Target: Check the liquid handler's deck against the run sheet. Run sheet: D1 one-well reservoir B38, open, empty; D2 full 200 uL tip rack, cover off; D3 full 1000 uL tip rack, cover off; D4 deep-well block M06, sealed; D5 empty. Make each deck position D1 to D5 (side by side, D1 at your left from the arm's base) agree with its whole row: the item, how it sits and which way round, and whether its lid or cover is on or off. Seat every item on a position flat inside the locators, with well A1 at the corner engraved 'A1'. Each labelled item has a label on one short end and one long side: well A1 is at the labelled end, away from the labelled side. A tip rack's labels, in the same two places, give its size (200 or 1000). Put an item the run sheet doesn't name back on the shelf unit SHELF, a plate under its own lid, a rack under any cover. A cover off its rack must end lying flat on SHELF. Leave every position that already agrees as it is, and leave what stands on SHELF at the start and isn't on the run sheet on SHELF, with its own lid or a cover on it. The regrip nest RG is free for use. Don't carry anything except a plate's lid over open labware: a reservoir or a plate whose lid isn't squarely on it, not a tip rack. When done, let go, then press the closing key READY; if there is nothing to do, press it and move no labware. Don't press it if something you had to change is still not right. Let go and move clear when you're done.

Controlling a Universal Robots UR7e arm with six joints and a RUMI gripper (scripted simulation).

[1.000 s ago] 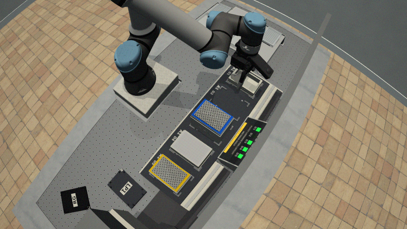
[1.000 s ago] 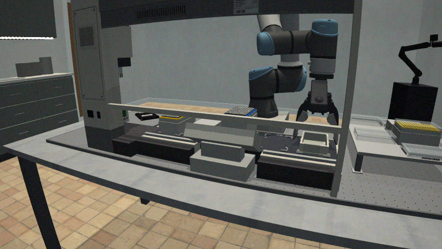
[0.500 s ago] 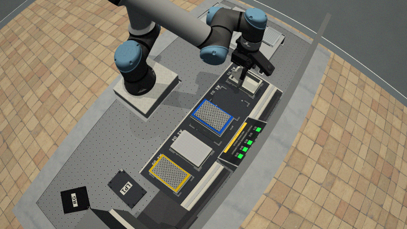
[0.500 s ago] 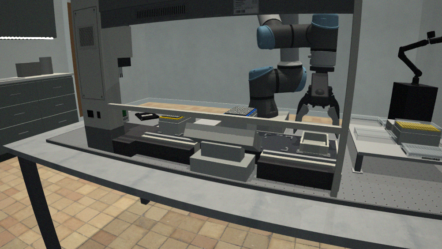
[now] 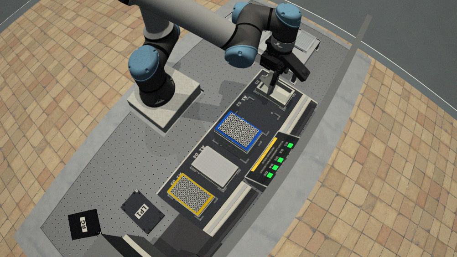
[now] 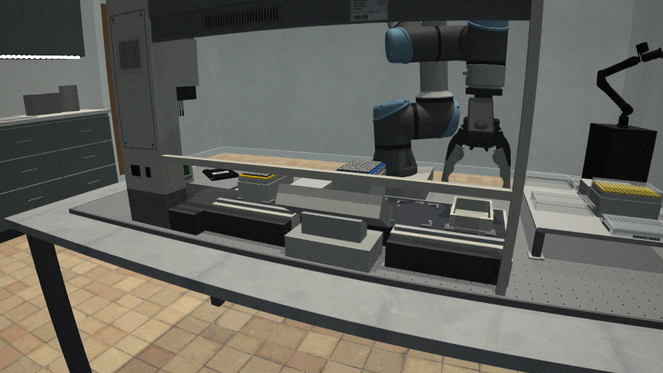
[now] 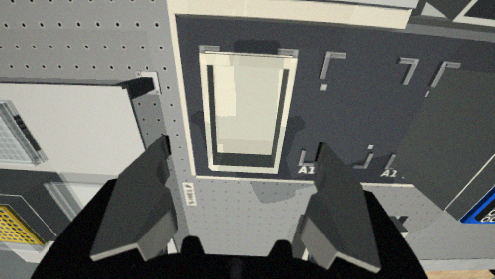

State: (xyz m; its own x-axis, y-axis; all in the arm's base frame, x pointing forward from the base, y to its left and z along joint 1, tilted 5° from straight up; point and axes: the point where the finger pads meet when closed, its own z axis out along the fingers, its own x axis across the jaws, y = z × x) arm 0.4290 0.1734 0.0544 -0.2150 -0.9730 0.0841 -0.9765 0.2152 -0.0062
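My gripper (image 5: pixel 286 79) (image 6: pixel 476 179) (image 7: pixel 244 139) is open and empty. It hangs above the near end of the cream one-well reservoir (image 5: pixel 281 93) (image 6: pixel 470 221) (image 7: pixel 204 109), which sits open on D1. D2 (image 5: pixel 258 111) holds nothing. A blue-rimmed tip rack (image 5: pixel 238 130) (image 6: pixel 361 165) stands uncovered on D3. A block with a flat grey seal (image 5: pixel 215 166) (image 6: pixel 310 182) sits on D4. A yellow-rimmed tip rack (image 5: pixel 190 194) (image 6: pixel 256 176) stands uncovered on D5.
SHELF (image 6: pixel 566 224) (image 7: pixel 74 129), right of the deck, carries a yellow rack (image 6: pixel 624 188) (image 7: pixel 15 228) under a clear cover, a clear plate (image 6: pixel 635 225) (image 5: pixel 305 40) and a flat clear lid (image 6: pixel 552 199). The handler's post (image 6: pixel 519 139) and crossbar (image 6: pixel 324 173) stand in front. Pads LP1 (image 5: pixel 142 211) and RG (image 5: pixel 86 223) lie beyond D5.
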